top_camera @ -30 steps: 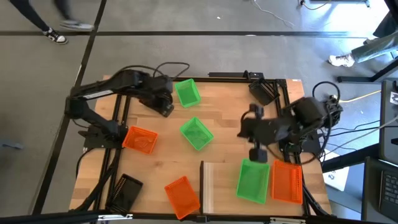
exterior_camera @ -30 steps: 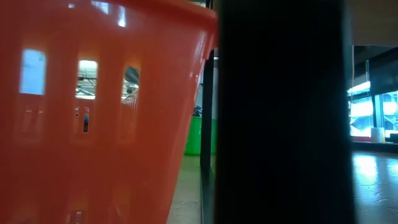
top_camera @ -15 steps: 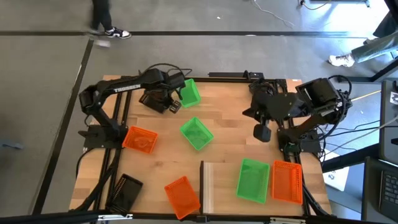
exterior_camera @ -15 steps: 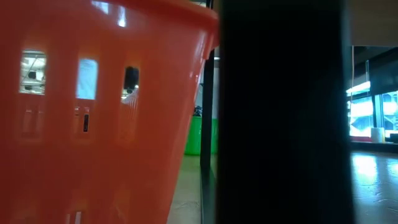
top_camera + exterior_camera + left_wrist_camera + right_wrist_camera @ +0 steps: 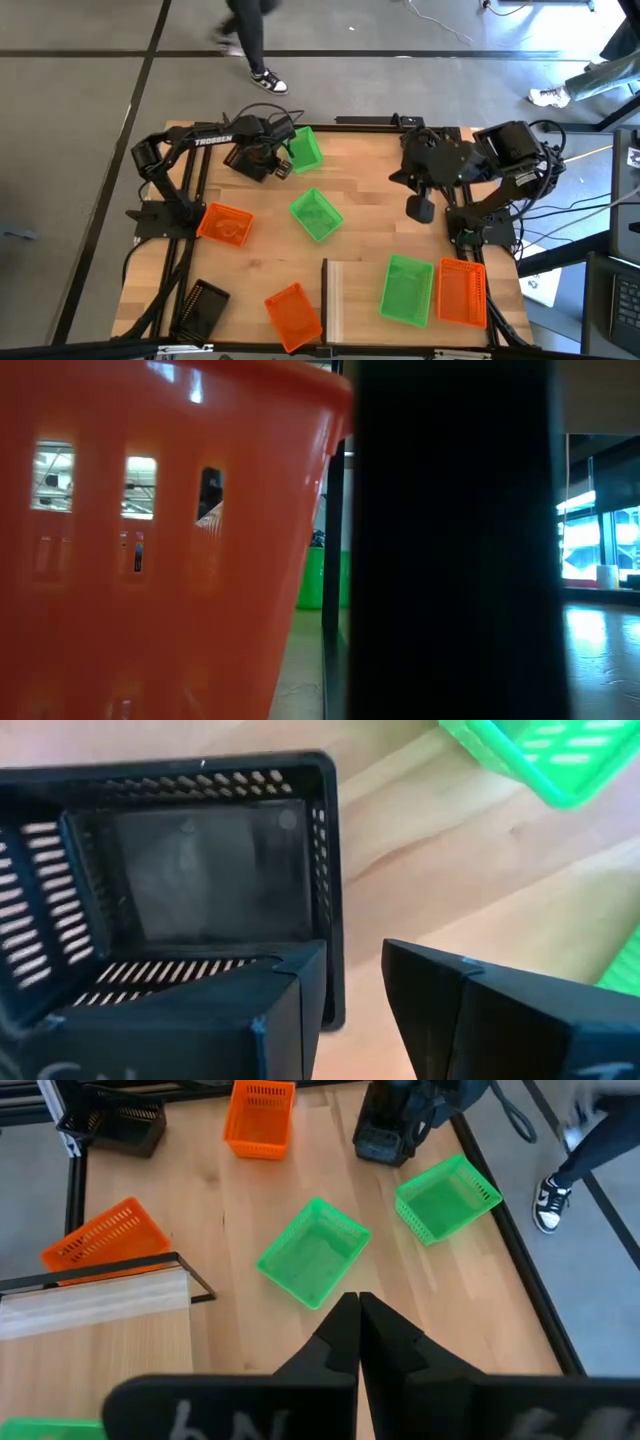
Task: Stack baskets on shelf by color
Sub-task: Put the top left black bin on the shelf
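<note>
My left gripper (image 5: 268,163) is at the far left of the table, open over a black mesh basket (image 5: 190,890) (image 5: 252,160). One finger (image 5: 270,1020) is inside it, the other (image 5: 480,1020) is outside its side wall (image 5: 334,930). A green basket (image 5: 303,148) lies beside it, another green one (image 5: 316,215) at mid-table. On the pale shelf (image 5: 335,300) sit a green basket (image 5: 407,290) and an orange basket (image 5: 462,292). My right gripper (image 5: 358,1330) (image 5: 420,207) is shut and empty, hovering right of centre. My left gripper comes from above with its fingers on either side of the black basket's side wall near a corner (image 5: 336,1005). A gap shows between the wall and the outer finger. I cannot tell whether the inner finger touches the wall. The basket rests on the table.
An orange basket (image 5: 225,223) lies at the left edge and another (image 5: 293,310) at the near edge, filling the low view (image 5: 150,540). A second black basket (image 5: 205,300) sits at the near left corner. A person (image 5: 250,40) walks beyond the far edge.
My right gripper has drawn back from over the green basket on the shelf toward the far edge and risen. My left arm has refolded while its gripper came down to the black basket. The person has walked rightward behind the table.
</note>
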You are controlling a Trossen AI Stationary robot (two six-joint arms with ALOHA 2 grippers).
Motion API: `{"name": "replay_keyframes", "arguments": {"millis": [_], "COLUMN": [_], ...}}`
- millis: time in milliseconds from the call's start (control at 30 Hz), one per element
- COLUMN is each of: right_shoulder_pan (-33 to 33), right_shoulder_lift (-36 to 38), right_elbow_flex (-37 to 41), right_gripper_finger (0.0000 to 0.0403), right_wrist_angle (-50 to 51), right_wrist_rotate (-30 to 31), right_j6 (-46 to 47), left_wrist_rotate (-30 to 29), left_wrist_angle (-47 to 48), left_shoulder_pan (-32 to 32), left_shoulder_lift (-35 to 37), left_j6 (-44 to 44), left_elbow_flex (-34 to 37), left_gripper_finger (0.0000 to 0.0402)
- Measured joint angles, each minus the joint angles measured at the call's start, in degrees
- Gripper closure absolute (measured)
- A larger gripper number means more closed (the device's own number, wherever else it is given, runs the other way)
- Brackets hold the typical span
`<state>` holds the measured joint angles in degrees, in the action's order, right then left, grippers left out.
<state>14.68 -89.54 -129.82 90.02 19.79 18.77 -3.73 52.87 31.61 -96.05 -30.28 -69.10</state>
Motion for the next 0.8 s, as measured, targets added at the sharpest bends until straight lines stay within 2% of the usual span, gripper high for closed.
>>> {"name": "replay_keyframes", "arguments": {"millis": [400,800], "right_shoulder_pan": [-0.8,-0.8], "right_shoulder_lift": [0.0,0.0], "right_elbow_flex": [0.0,0.1], "right_gripper_finger": [0.0401,0.0402], "right_wrist_angle": [0.0,0.0], "right_wrist_rotate": [-1.9,-1.9], "right_j6": [-2.7,-2.8], "left_wrist_rotate": [1.9,-4.3], "left_wrist_angle": [-7.5,-8.3], "left_shoulder_pan": [0.2,0.2], "left_shoulder_lift": [0.0,0.0], "left_j6": [0.0,2.5], "left_elbow_flex": [5.9,6.2], "left_gripper_finger": [0.0308,0.0308]}}
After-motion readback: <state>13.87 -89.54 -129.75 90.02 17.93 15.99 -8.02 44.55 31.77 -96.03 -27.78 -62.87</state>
